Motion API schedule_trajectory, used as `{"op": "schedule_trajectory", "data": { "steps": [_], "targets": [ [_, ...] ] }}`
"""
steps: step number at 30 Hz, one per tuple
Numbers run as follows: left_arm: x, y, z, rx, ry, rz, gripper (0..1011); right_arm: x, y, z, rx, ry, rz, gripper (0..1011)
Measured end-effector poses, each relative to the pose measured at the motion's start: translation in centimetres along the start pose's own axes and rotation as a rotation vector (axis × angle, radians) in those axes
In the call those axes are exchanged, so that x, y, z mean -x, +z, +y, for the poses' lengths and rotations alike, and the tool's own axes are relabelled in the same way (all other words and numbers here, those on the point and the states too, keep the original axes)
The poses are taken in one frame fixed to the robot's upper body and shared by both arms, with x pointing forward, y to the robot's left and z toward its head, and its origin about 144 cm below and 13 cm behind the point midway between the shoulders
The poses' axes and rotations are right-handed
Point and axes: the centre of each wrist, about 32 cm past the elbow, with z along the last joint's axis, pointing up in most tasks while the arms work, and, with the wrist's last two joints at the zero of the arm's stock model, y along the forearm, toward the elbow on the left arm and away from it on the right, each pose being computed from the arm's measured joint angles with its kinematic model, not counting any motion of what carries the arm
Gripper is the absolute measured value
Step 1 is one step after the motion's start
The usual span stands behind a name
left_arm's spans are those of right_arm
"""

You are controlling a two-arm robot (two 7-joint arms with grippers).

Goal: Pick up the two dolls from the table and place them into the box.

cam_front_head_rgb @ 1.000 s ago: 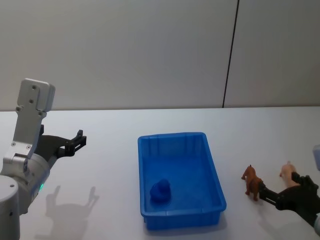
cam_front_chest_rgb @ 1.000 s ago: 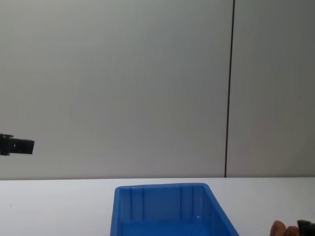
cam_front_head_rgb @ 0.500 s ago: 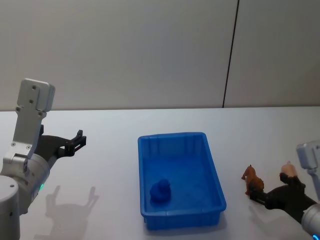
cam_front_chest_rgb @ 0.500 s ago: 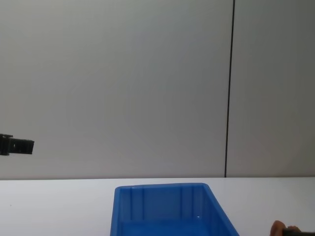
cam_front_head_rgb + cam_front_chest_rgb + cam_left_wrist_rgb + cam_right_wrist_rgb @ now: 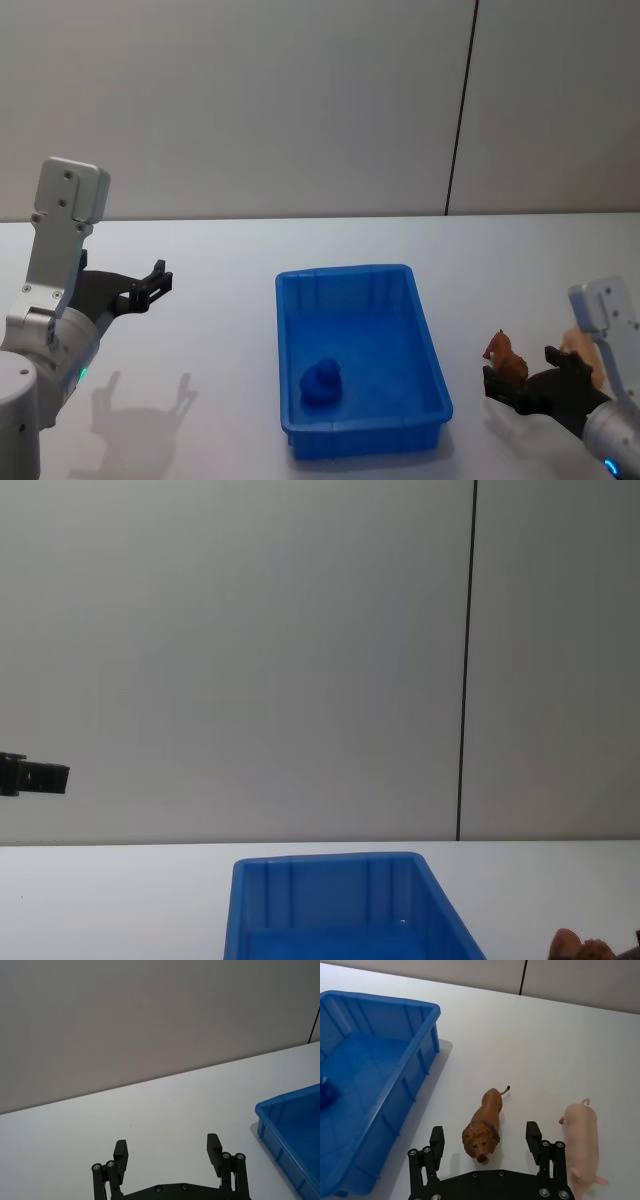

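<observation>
Two dolls stand on the white table (image 5: 220, 330) right of the blue box (image 5: 345, 272). One is a reddish-brown lion (image 5: 506, 358) (image 5: 484, 1130); the other is a pale pink pig (image 5: 582, 1132) (image 5: 576, 343) just beyond it. My right gripper (image 5: 522, 372) (image 5: 485, 1141) is open and low over the table, with one finger on each side of the lion's head and not gripping it. The pig lies outside the right finger. My left gripper (image 5: 150, 282) (image 5: 167, 1147) hangs open above the table's left side, holding nothing. The chest view catches the lion's top (image 5: 570, 943) at the lower right edge.
A small blue toy (image 5: 322, 380) lies inside the box near its front wall. The box's long side wall (image 5: 415, 1075) runs close to the lion. A grey wall with a dark vertical seam (image 5: 460, 110) stands behind the table.
My right gripper has moved toward the box, from right of the lion to straddling it, and its wrist has come into the head view. The left arm and both dolls have stayed still.
</observation>
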Motion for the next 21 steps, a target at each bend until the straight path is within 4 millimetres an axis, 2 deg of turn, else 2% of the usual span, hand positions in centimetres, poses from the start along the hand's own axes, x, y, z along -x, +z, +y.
{"op": "schedule_trajectory", "data": {
  "steps": [21],
  "targets": [
    [0.0, 0.0, 0.0, 0.000, 0.000, 0.000, 1001, 0.5, 0.4, 2.6, 0.041, 0.024, 0.002, 1001]
  ]
}}
